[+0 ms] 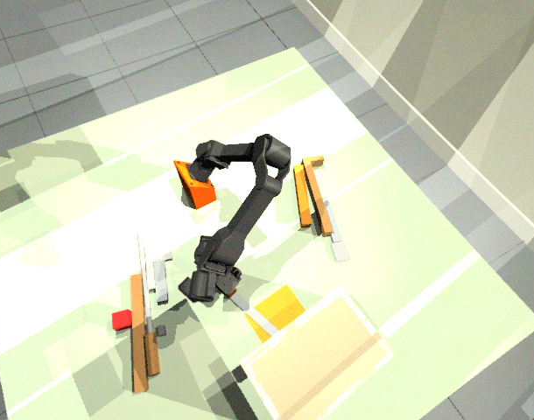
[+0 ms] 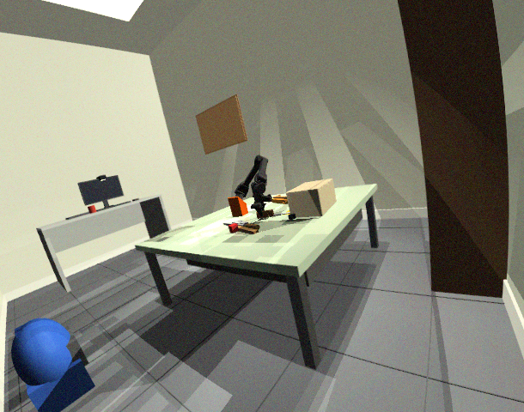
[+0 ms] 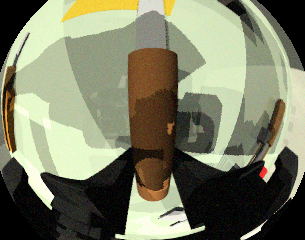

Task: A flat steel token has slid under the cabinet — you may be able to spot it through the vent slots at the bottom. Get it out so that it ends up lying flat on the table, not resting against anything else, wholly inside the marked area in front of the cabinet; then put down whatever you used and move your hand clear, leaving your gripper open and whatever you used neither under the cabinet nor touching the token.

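Observation:
My gripper [image 1: 225, 289] [image 3: 151, 151] is shut on the brown handle of a long tool [image 3: 151, 116] with a flat grey blade [image 1: 257, 316] [image 3: 151, 23]. The blade lies low across the yellow marked area [image 1: 285, 302], and its tip reaches the front edge of the beige cabinet [image 1: 321, 361] [image 2: 308, 196]. The steel token is not visible in any view. The space under the cabinet is hidden.
An orange wedge block [image 1: 198, 187] stands by the arm's base. Wooden sticks [image 1: 313, 194] and a grey-white tool [image 1: 338, 246] lie to the right. More long tools [image 1: 140, 325], a grey L-piece [image 1: 161, 276] and a red cube [image 1: 122, 318] lie to the left. A small dark block [image 1: 238, 373] sits at the cabinet's near corner.

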You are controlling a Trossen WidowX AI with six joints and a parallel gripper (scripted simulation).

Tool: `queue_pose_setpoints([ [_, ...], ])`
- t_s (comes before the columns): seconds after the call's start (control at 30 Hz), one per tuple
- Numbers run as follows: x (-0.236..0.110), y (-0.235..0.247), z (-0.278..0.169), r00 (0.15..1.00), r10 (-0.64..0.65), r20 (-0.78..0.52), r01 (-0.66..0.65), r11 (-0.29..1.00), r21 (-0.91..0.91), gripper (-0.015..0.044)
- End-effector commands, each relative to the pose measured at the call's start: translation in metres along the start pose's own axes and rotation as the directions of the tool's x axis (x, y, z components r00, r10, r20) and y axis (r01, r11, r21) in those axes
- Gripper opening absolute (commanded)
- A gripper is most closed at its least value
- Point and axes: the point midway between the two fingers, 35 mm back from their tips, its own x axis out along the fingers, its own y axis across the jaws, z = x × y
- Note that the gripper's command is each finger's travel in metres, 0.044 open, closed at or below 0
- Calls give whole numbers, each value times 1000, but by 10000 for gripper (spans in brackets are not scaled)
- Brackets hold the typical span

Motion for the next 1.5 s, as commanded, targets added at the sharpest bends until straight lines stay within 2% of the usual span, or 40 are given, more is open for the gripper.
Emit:
queue_pose_setpoints([
  [0.0,1,0,-9,1000,2,-2,-2,1000,1,0],
  [0.83,1,-3,-55,1000,1,-4,-1,1000,3,0],
  [1.47,-2,-4,-53,1000,-1,-2,1,993,114,0],
])
